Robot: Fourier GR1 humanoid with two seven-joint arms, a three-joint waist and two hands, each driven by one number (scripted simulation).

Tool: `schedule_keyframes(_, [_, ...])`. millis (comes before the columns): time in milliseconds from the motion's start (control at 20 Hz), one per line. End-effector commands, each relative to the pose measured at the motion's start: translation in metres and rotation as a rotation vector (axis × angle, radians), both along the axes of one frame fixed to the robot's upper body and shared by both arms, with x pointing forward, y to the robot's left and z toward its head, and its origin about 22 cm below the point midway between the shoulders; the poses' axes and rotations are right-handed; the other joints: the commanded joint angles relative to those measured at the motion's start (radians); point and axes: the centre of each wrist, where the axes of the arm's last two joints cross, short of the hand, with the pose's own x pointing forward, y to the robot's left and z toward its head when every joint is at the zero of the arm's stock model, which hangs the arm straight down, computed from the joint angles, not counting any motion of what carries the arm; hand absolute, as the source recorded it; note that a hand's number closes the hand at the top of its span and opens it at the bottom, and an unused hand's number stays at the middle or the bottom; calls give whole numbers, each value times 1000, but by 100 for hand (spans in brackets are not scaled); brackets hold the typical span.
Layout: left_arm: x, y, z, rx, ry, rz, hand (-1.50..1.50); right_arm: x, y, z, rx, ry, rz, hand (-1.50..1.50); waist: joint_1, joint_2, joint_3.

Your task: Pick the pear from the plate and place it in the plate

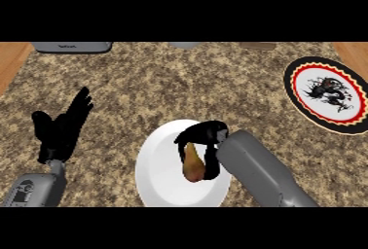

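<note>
Now right hand (205, 133) curled round pear (192, 165) over white plate (161, 170).

You're looking at a speckled brown granite counter (144, 82). Wood edging (10, 61) runs down both sides. A grey appliance (72, 46) sits at the far left edge. Light is even.

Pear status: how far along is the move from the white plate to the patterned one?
Done: the right hand has reached the pear and curls round it. In hand: the grasp itself, as the pear shows over the white plate; whether it has lifted off I cannot tell. Left: carrying it to the patterned plate at the far right. The left hand rests open at the left.
</note>
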Motion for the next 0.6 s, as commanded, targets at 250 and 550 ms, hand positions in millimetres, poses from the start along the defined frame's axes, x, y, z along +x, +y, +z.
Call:
schedule_keyframes(250, [3, 12, 4, 7, -5, 19, 0, 25, -22, 29, 61, -383, -392, 150, -3, 27, 9])
schedule_keyframes(550, [-6, 9, -4, -10, 2, 28, 0, 52, -90, 73, 94, -866, -862, 150, -22, 17, 10])
